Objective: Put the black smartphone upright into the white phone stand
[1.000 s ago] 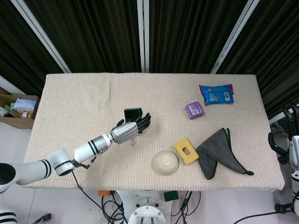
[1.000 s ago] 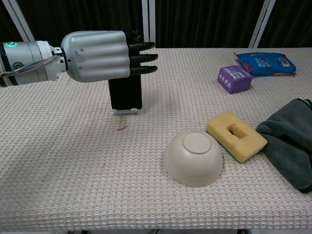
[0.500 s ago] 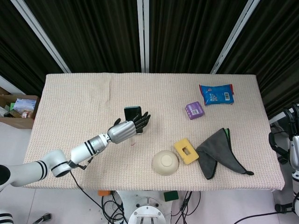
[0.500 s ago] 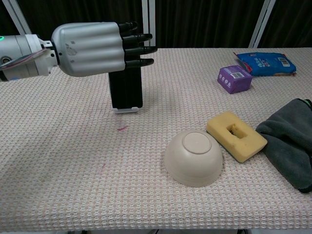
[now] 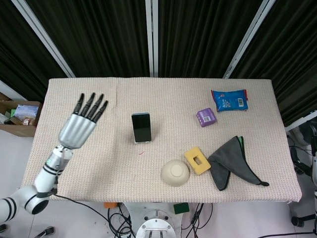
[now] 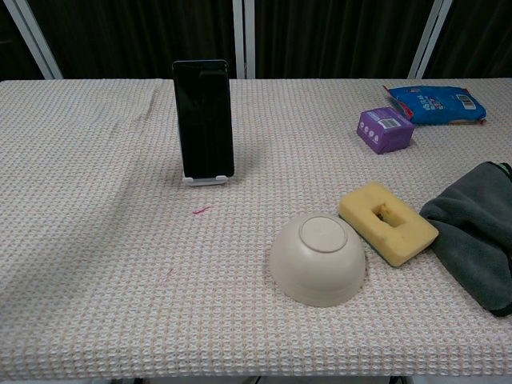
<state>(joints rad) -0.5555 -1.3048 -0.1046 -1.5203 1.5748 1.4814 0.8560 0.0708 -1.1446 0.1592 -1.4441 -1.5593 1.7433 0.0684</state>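
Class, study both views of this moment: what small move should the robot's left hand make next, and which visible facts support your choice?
Probably none toward the phone: retract the left hand to rest. The black smartphone stands upright in the small white phone stand on the woven beige table, with nothing touching it. The hand, fingers spread and holding nothing, hangs well clear near the table's left edge. The job looks done.

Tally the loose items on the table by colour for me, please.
Black: 1, black smartphone
White: 1, white phone stand
Cream: 1, upturned cream bowl
Yellow: 1, yellow sponge block
Purple: 1, small purple box
Blue: 1, blue packet
Grey: 1, folded grey cloth
Total: 7
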